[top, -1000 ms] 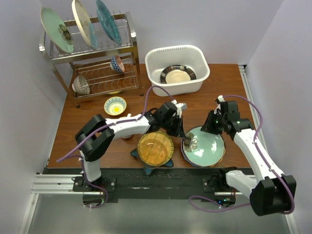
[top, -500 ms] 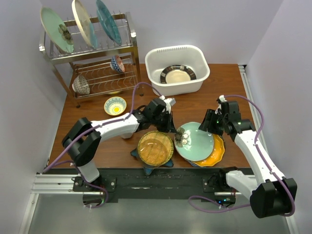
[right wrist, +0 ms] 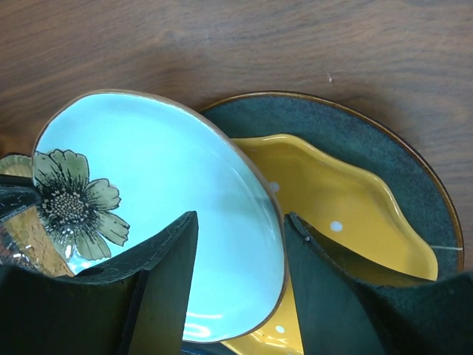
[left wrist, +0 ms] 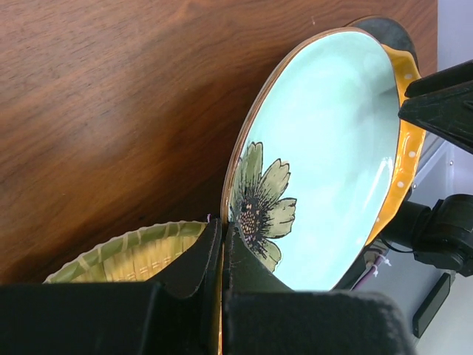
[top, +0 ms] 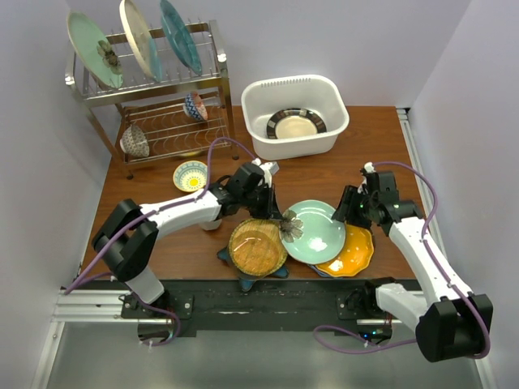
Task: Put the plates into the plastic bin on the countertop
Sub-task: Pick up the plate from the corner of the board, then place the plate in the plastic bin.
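Leftward since the earlier frames went the mint plate (top: 315, 231), drawn by the left gripper (left wrist: 222, 235), clamped on its flowered rim beside the amber plate (top: 258, 245). It lay at centre, half off the orange dotted plate (top: 354, 253) on the countertop (top: 324, 174). The right gripper (right wrist: 240, 220) stood spread over it, perhaps not touching. The plastic bin (top: 296, 147), upper centre, held the striped plate (top: 296, 124).

mint plate (right wrist: 185, 192): glossy glaze. orange dotted plate (right wrist: 347, 214): glossy. dark teal plate (right wrist: 355, 133): duller, speckled. countertop (left wrist: 111, 111): smooth wood grain. plastic bin (top: 300, 147): smooth white plastic. rack (top: 150, 85): shiny metal wire.
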`<act>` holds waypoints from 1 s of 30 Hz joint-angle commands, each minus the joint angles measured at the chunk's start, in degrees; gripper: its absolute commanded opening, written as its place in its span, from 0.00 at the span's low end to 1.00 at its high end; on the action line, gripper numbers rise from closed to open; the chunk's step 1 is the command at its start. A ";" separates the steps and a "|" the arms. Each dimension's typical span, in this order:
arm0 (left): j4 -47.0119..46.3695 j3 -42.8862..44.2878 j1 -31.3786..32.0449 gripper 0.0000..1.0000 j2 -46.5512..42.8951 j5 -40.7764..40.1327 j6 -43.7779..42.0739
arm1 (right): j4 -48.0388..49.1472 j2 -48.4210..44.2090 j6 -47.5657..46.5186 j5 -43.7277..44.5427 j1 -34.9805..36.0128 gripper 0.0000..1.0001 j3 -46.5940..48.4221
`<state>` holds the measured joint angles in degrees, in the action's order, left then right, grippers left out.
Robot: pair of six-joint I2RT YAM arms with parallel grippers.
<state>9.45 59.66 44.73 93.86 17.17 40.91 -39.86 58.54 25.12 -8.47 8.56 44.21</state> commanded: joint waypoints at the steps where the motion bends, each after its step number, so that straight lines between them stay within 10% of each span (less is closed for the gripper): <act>1: -0.14 -0.77 -0.61 0.00 -2.63 -1.00 -2.14 | -0.75 0.43 1.07 0.22 -0.21 0.54 -0.79; 30: 0.30 -1.04 -0.87 0.00 -1.40 -1.52 -2.85 | 11.73 -7.04 11.70 -18.07 -0.21 0.52 -14.06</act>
<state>10.70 58.67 43.88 93.60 15.79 39.55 -31.00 53.15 34.02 -22.31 8.27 30.46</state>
